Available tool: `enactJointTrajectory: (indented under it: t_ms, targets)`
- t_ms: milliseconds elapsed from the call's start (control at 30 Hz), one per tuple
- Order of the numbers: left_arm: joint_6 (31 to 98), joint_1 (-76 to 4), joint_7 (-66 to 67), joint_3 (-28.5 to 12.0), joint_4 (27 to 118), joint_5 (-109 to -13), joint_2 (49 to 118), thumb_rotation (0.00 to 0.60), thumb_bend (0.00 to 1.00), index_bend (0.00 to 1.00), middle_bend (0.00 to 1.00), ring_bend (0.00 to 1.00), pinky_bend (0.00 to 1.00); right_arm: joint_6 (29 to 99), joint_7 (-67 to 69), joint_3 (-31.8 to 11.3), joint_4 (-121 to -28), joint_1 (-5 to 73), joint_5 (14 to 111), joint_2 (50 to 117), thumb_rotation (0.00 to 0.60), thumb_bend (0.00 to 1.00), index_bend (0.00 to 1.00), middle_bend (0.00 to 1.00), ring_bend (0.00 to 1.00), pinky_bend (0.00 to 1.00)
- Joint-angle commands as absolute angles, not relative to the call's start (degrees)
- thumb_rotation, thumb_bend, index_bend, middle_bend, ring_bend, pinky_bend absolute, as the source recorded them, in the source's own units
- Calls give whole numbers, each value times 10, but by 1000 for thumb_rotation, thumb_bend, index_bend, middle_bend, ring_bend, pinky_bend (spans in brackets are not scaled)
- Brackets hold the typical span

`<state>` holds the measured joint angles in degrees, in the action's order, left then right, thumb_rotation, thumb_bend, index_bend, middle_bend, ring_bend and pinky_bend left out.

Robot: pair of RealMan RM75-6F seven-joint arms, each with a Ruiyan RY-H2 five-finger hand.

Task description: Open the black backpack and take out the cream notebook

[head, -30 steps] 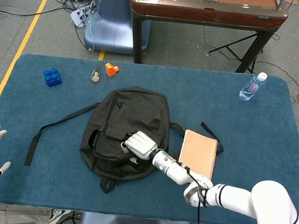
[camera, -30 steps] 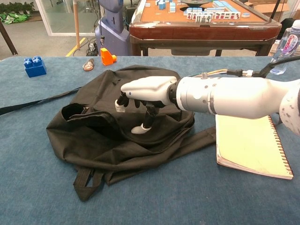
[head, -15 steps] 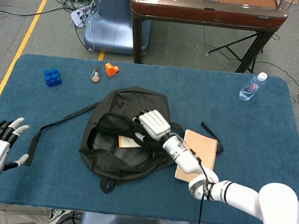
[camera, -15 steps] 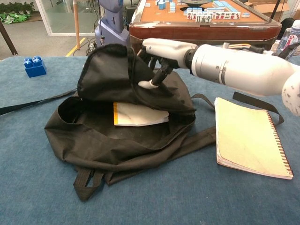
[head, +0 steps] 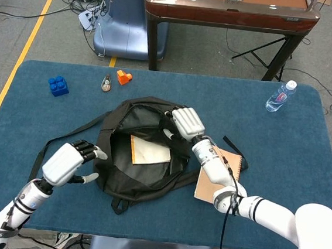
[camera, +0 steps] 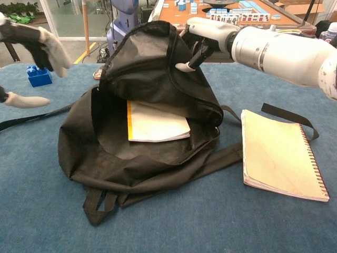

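The black backpack (head: 120, 173) (camera: 137, 168) lies in the middle of the blue table with its mouth wide open. My right hand (head: 186, 123) (camera: 208, 32) pinches the top flap (camera: 147, 68) and holds it raised. Inside, a cream notebook (head: 150, 151) (camera: 155, 122) with an orange spine lies flat, partly under the flap. My left hand (head: 68, 162) (camera: 32, 45) hovers just left of the bag's opening, fingers spread and holding nothing.
A spiral-bound notebook (head: 222, 177) (camera: 279, 155) lies right of the bag, over a strap. A long strap (head: 49, 145) trails left. At the far edge sit a blue brick (head: 58, 85) (camera: 39, 75), an orange piece (head: 123, 76) and a water bottle (head: 280, 96).
My right hand has lifted the flap higher and further back, so the bag gapes wider and more of the cream notebook shows. My left hand has come in from the table's left edge.
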<state>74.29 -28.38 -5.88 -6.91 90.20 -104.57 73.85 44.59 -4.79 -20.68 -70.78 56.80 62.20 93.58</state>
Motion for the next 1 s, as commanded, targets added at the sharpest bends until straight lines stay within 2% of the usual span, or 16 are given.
enactJointTrajectory:
  t_ms: [33,400,767,1000]
  targets:
    - [711,-343,-96,-77,837,-1068,804,600,223,491,479,434,412,444,-55,-206,-708,572,615,936,600,468,712,474,321,268]
    - [662,-437,-84,-63,640,-1075,951,600,223,469,482,435,416,437,-83,-201,-709,586,586,934,600,469,712,474,321,268]
    - [620,-470,-46,-49,491,-1032,1040,600,222,356,429,375,416,432,-86,-192,-711,590,579,934,600,469,712,475,321,268]
    - [606,-480,-43,-45,428,-1003,1070,600,222,350,428,375,416,432,-83,-187,-715,590,580,930,600,469,712,474,321,268]
